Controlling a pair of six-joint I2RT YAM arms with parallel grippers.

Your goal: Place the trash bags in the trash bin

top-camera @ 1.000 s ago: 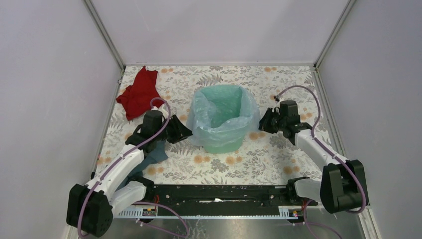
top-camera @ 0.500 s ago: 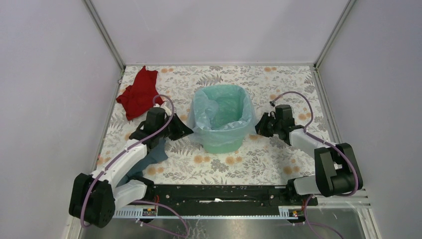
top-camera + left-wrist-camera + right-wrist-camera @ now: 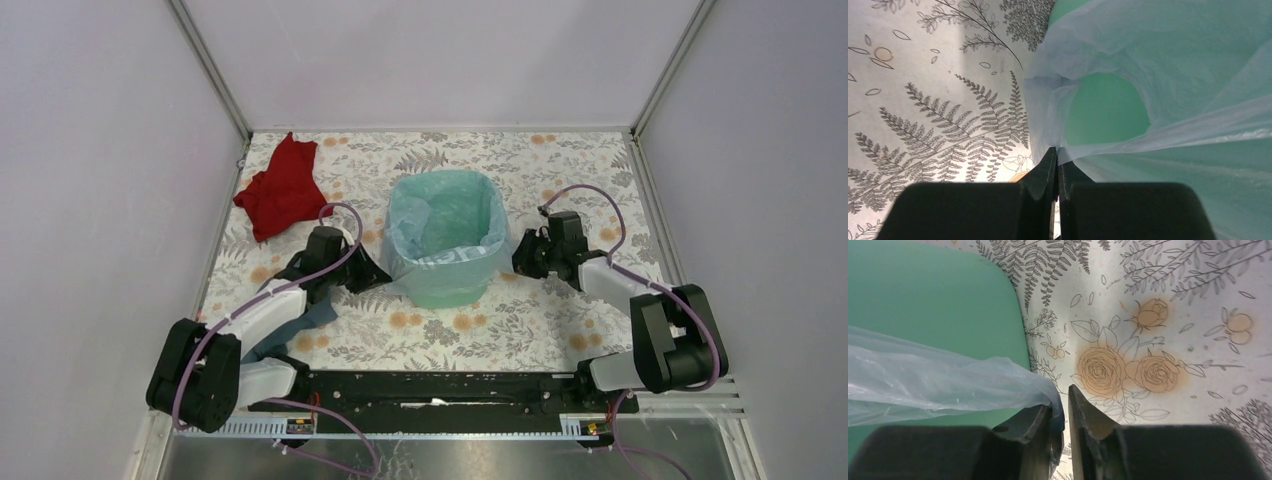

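left fingers (image 3: pixel 1040 175) clamped on trash bag (image 3: pixel 1173 65) | right fingers (image 3: pixel 1088 422) slightly parted, bag edge between

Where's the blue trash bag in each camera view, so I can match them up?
Top external: bag at centre, lining the bin and folded over its rim.
Left wrist: bag fills the right half, running down to bottom centre.
Right wrist: bag is a band at lower left, reaching bottom centre.
Shared landmark: the green bin, behind the film in all three.
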